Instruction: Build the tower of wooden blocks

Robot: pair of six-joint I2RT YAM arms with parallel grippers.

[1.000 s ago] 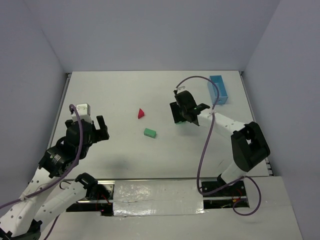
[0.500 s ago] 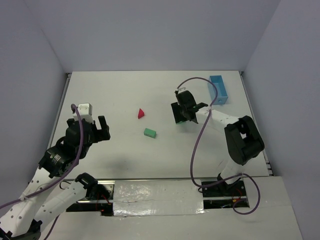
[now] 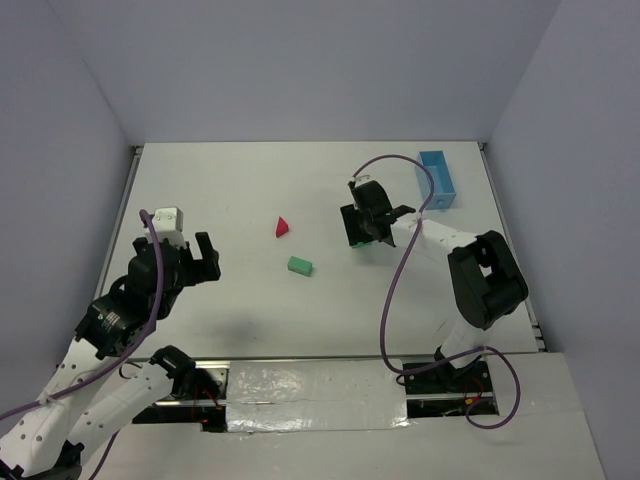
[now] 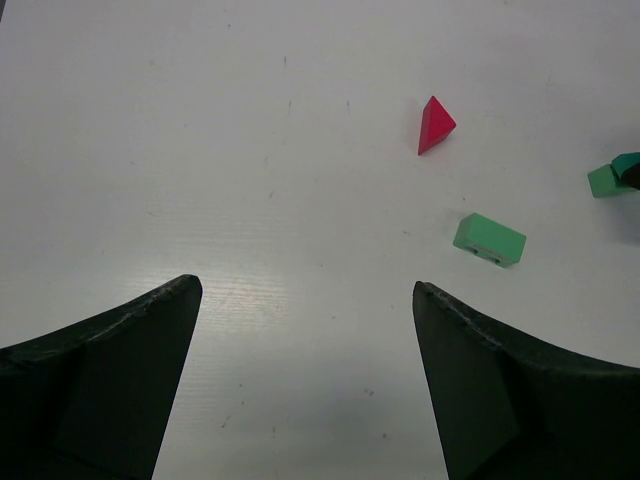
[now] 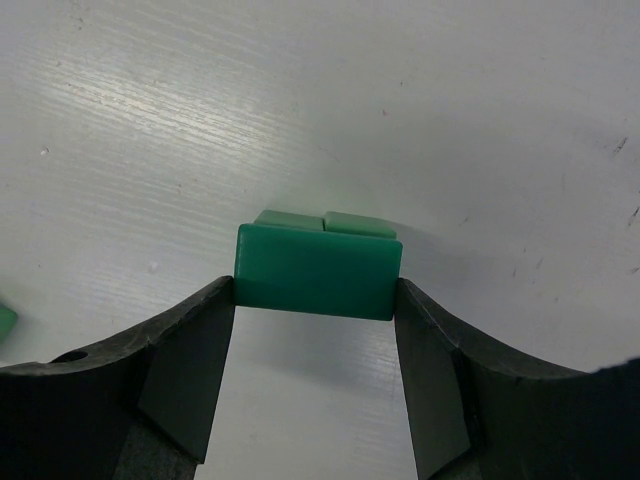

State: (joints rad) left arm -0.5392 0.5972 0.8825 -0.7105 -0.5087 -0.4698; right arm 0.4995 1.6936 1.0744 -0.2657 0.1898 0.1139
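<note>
One white table carries everything, with grey walls on three sides. Bolted at its near edge, the left arm reaches over the left part of the table and the right arm bends back inward to just right of the table's middle. A light blue tray lies near the far right corner, just beyond the right arm's wrist. The left gripper hangs above bare table with its jaws spread fully apart and nothing between them. The right gripper has its jaws partly closed, pinching a dark green rectangular block by its two short ends. Right under that block sit two lighter green blocks side by side; whether it rests on them cannot be told. Near the table's middle a loose green block lies flat, and the red triangular piece lies just beyond it, the two apart.
</note>
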